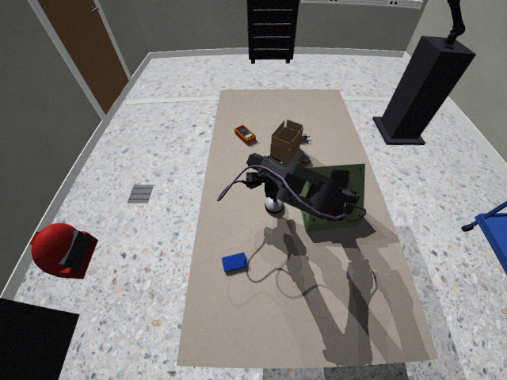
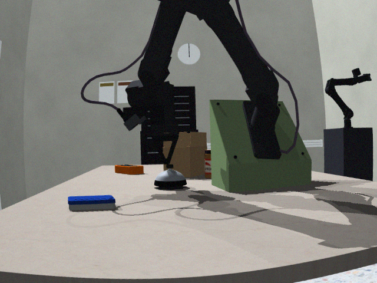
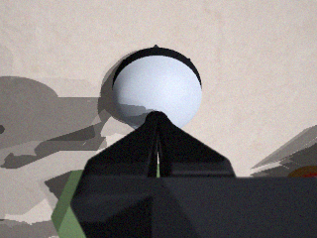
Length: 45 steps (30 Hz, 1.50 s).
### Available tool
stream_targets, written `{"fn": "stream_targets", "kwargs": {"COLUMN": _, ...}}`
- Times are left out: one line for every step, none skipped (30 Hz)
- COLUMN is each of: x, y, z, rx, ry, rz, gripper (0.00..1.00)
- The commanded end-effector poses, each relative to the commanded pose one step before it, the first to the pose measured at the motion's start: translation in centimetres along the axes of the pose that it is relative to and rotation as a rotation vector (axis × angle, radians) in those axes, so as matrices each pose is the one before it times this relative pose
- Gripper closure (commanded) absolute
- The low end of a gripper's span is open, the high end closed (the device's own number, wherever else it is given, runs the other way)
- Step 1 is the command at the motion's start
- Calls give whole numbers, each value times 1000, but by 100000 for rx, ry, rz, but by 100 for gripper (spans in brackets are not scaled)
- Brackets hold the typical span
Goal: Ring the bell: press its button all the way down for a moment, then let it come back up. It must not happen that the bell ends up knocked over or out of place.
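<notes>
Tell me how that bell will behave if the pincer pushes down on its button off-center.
The bell has a wide, flat black base under a low dome, so it probably won't tip. Its dome looks smooth and rounded in the wrist view, so the shut pincer tip might slide off sideways. It stands loose on the table, so it may skid.

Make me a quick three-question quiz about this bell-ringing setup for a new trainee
1. True or false: the gripper is shut, holding nothing.
2. Which object lies nearest the front edge of the table? A) the orange meter B) the blue box C) the cardboard box
3. In the exterior view, where are the fingertips relative to the bell?

Key
1. True.
2. B.
3. Directly above the dome, their tip at the bell's button on top.
</notes>
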State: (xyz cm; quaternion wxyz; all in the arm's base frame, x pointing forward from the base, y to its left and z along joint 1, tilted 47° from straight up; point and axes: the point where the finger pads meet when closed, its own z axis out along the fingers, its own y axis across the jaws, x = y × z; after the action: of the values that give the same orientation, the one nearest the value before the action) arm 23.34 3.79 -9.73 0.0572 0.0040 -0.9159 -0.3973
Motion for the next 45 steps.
{"fn": "stream_targets", "kwargs": {"x": 167, "y": -184, "z": 782, "rx": -1338, "ry": -1686, "rz": 419, "gripper": 100}}
{"fn": "stream_targets", "kwargs": {"x": 0, "y": 0, "z": 0, "rx": 0, "ry": 0, "rz": 0, "gripper": 100}}
{"fn": "stream_targets", "kwargs": {"x": 0, "y": 0, "z": 0, "rx": 0, "ry": 0, "rz": 0, "gripper": 100}}
{"fn": "stream_targets", "kwargs": {"x": 0, "y": 0, "z": 0, "rx": 0, "ry": 0, "rz": 0, "gripper": 100}}
{"fn": "stream_targets", "kwargs": {"x": 0, "y": 0, "z": 0, "rx": 0, "ry": 0, "rz": 0, "gripper": 100}}
{"fn": "stream_targets", "kwargs": {"x": 0, "y": 0, "z": 0, "rx": 0, "ry": 0, "rz": 0, "gripper": 100}}
{"fn": "stream_targets", "kwargs": {"x": 0, "y": 0, "z": 0, "rx": 0, "ry": 0, "rz": 0, "gripper": 100}}
{"fn": "stream_targets", "kwargs": {"x": 0, "y": 0, "z": 0, "rx": 0, "ry": 0, "rz": 0, "gripper": 100}}
{"fn": "stream_targets", "kwargs": {"x": 0, "y": 0, "z": 0, "rx": 0, "ry": 0, "rz": 0, "gripper": 100}}
{"fn": "stream_targets", "kwargs": {"x": 0, "y": 0, "z": 0, "rx": 0, "ry": 0, "rz": 0, "gripper": 100}}
{"fn": "stream_targets", "kwargs": {"x": 0, "y": 0, "z": 0, "rx": 0, "ry": 0, "rz": 0, "gripper": 100}}
{"fn": "stream_targets", "kwargs": {"x": 0, "y": 0, "z": 0, "rx": 0, "ry": 0, "rz": 0, "gripper": 100}}
{"fn": "stream_targets", "kwargs": {"x": 0, "y": 0, "z": 0, "rx": 0, "ry": 0, "rz": 0, "gripper": 100}}
{"fn": "stream_targets", "kwargs": {"x": 0, "y": 0, "z": 0, "rx": 0, "ry": 0, "rz": 0, "gripper": 100}}
{"fn": "stream_targets", "kwargs": {"x": 0, "y": 0, "z": 0, "rx": 0, "ry": 0, "rz": 0, "gripper": 100}}
{"fn": "stream_targets", "kwargs": {"x": 0, "y": 0, "z": 0, "rx": 0, "ry": 0, "rz": 0, "gripper": 100}}
{"fn": "stream_targets", "kwargs": {"x": 0, "y": 0, "z": 0, "rx": 0, "ry": 0, "rz": 0, "gripper": 100}}
{"fn": "stream_targets", "kwargs": {"x": 0, "y": 0, "z": 0, "rx": 0, "ry": 0, "rz": 0, "gripper": 100}}
{"fn": "stream_targets", "kwargs": {"x": 0, "y": 0, "z": 0, "rx": 0, "ry": 0, "rz": 0, "gripper": 100}}
{"fn": "stream_targets", "kwargs": {"x": 0, "y": 0, "z": 0, "rx": 0, "ry": 0, "rz": 0, "gripper": 100}}
{"fn": "stream_targets", "kwargs": {"x": 0, "y": 0, "z": 0, "rx": 0, "ry": 0, "rz": 0, "gripper": 100}}
{"fn": "stream_targets", "kwargs": {"x": 0, "y": 0, "z": 0, "rx": 0, "ry": 0, "rz": 0, "gripper": 100}}
{"fn": "stream_targets", "kwargs": {"x": 0, "y": 0, "z": 0, "rx": 0, "ry": 0, "rz": 0, "gripper": 100}}
{"fn": "stream_targets", "kwargs": {"x": 0, "y": 0, "z": 0, "rx": 0, "ry": 0, "rz": 0, "gripper": 100}}
{"fn": "stream_targets", "kwargs": {"x": 0, "y": 0, "z": 0, "rx": 0, "ry": 0, "rz": 0, "gripper": 100}}
{"fn": "stream_targets", "kwargs": {"x": 0, "y": 0, "z": 0, "rx": 0, "ry": 0, "rz": 0, "gripper": 100}}
{"fn": "stream_targets", "kwargs": {"x": 0, "y": 0, "z": 0, "rx": 0, "ry": 0, "rz": 0, "gripper": 100}}
{"fn": "stream_targets", "kwargs": {"x": 0, "y": 0, "z": 0, "rx": 0, "ry": 0, "rz": 0, "gripper": 100}}
{"fn": "stream_targets", "kwargs": {"x": 0, "y": 0, "z": 0, "rx": 0, "ry": 0, "rz": 0, "gripper": 100}}
{"fn": "stream_targets", "kwargs": {"x": 0, "y": 0, "z": 0, "rx": 0, "ry": 0, "rz": 0, "gripper": 100}}
{"fn": "stream_targets", "kwargs": {"x": 0, "y": 0, "z": 0, "rx": 0, "ry": 0, "rz": 0, "gripper": 100}}
{"fn": "stream_targets", "kwargs": {"x": 0, "y": 0, "z": 0, "rx": 0, "ry": 0, "rz": 0, "gripper": 100}}
{"fn": "stream_targets", "kwargs": {"x": 0, "y": 0, "z": 0, "rx": 0, "ry": 0, "rz": 0, "gripper": 100}}
{"fn": "stream_targets", "kwargs": {"x": 0, "y": 0, "z": 0, "rx": 0, "ry": 0, "rz": 0, "gripper": 100}}
{"fn": "stream_targets", "kwargs": {"x": 0, "y": 0, "z": 0, "rx": 0, "ry": 0, "rz": 0, "gripper": 100}}
{"fn": "stream_targets", "kwargs": {"x": 0, "y": 0, "z": 0, "rx": 0, "ry": 0, "rz": 0, "gripper": 100}}
{"fn": "stream_targets", "kwargs": {"x": 0, "y": 0, "z": 0, "rx": 0, "ry": 0, "rz": 0, "gripper": 100}}
{"fn": "stream_targets", "kwargs": {"x": 0, "y": 0, "z": 0, "rx": 0, "ry": 0, "rz": 0, "gripper": 100}}
{"fn": "stream_targets", "kwargs": {"x": 0, "y": -1, "z": -2, "rx": -1, "ry": -4, "rz": 4, "gripper": 100}}
{"fn": "stream_targets", "kwargs": {"x": -2, "y": -6, "z": -11, "rx": -3, "ry": -28, "rz": 25, "gripper": 100}}
{"fn": "stream_targets", "kwargs": {"x": -4, "y": -15, "z": -29, "rx": -9, "ry": -74, "rz": 65, "gripper": 100}}
{"fn": "stream_targets", "kwargs": {"x": -7, "y": -28, "z": -54, "rx": -17, "ry": -137, "rz": 121, "gripper": 100}}
{"fn": "stream_targets", "kwargs": {"x": -11, "y": -44, "z": -85, "rx": -26, "ry": -216, "rz": 55, "gripper": 100}}
{"fn": "stream_targets", "kwargs": {"x": -16, "y": -63, "z": -121, "rx": -37, "ry": -306, "rz": -85, "gripper": 100}}
{"fn": "stream_targets", "kwargs": {"x": -41, "y": -74, "z": -183, "rx": -4, "ry": -478, "rz": -186, "gripper": 100}}
